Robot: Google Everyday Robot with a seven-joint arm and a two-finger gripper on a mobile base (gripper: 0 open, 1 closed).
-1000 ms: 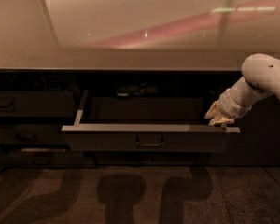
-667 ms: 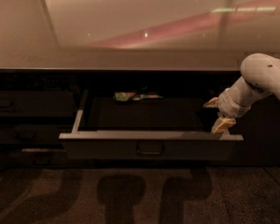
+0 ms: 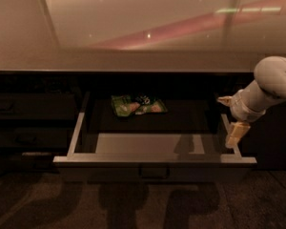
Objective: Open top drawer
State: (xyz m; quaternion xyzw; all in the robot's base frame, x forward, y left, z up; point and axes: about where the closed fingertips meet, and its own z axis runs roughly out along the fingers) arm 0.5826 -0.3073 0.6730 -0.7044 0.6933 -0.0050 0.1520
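The top drawer (image 3: pixel 155 160) is pulled far out below the counter, showing its shallow grey floor. Its small loop handle (image 3: pixel 154 171) sits at the centre of the dark front. A green snack packet (image 3: pixel 136 105) lies at the back of the drawer. My gripper (image 3: pixel 230 117) is at the drawer's right side wall, on the white arm coming in from the right. Its fingers (image 3: pixel 236 133) are spread apart and open, with the lower one just over the wall's top edge.
A pale glossy counter top (image 3: pixel 133 37) runs above the drawer. Narrower dark drawer fronts (image 3: pixel 28 106) stack at the left, shut. Carpeted floor (image 3: pixel 148 204) with shadows lies in front of the cabinet.
The drawer has slid further out toward the camera and the green packet has come into view. My gripper has barely moved, but is now at the right side wall rather than the front right corner.
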